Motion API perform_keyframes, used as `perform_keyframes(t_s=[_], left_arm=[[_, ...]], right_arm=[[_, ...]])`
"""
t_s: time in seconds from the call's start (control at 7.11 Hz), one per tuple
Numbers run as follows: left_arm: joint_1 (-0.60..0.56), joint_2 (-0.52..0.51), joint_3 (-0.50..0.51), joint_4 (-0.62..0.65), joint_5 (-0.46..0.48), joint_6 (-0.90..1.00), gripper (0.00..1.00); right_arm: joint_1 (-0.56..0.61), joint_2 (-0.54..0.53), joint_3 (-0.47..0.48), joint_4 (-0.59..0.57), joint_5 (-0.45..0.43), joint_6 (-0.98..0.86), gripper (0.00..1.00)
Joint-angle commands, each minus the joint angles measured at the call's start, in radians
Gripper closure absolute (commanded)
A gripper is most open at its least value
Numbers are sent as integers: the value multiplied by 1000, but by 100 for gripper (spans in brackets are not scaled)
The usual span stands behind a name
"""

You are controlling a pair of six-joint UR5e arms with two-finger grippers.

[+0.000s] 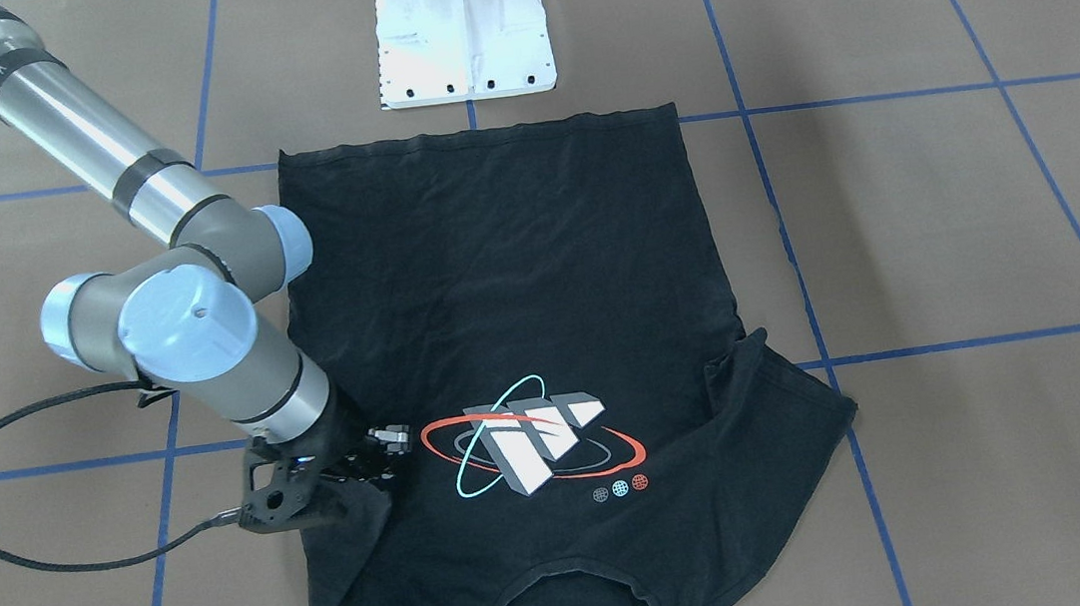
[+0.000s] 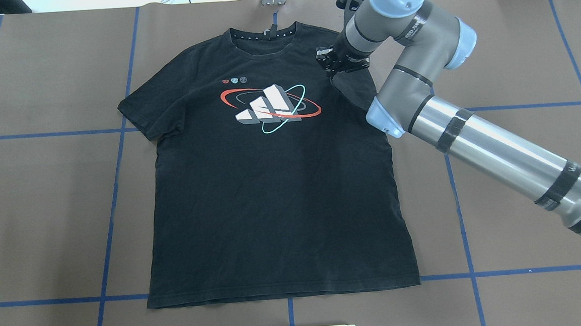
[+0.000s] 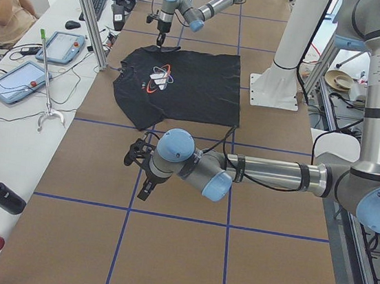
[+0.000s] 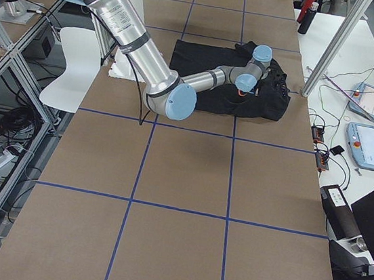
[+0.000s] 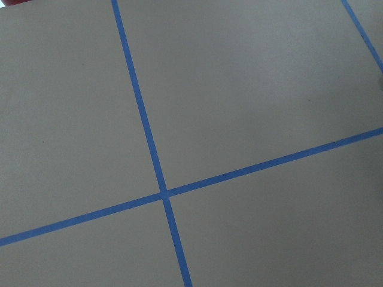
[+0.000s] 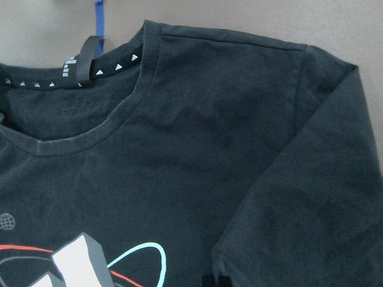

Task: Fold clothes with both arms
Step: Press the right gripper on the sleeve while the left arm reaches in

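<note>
The black t-shirt (image 2: pixel 272 199) lies flat, graphic up, mid-table. Its long axis runs outward from the white pedestal (image 1: pixel 464 40), hem nearest it, collar far. The table (image 2: pixel 47 223) is brown, gridded with blue tape (image 2: pixel 41 134). The right arm (image 2: pixel 471 142) reaches over the shirt's left shoulder, and the left arm (image 3: pixel 269 172) is well aside. I cannot tell whether the left arm's jaws are spread or closed; the right arm's are closed.

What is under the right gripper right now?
The black t-shirt, its sleeve and shoulder, lying on the brown table. The right arm hides the sleeve's outer edge; its jaws pinch the fabric.
</note>
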Motion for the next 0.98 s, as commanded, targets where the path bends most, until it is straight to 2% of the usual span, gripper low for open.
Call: perform_keyframes(t_s=[0.0, 0.14, 0.28, 0.42, 0.56, 0.7, 0.84], left_arm=[[0, 0, -1, 0, -5, 0, 1], [2, -2, -1, 1, -8, -2, 1], [23, -33, -1, -5, -8, -88, 1], [84, -95, 0, -5, -2, -167, 1], [130, -168, 7, 0, -2, -187, 1], [174, -243, 38, -3, 0, -260, 1], [249, -329, 97, -3, 3, -345, 1]], right_arm=[[-21, 37, -50, -1, -40, 15, 100], [-21, 41, -66, -1, -50, 21, 100], [-30, 47, -86, -1, -86, 24, 4], [-41, 56, -93, -4, -100, 16, 0], [-47, 57, -90, -2, -96, -4, 0], [-47, 40, -39, -8, -85, -5, 0], [-53, -36, 63, -13, -61, -11, 0]])
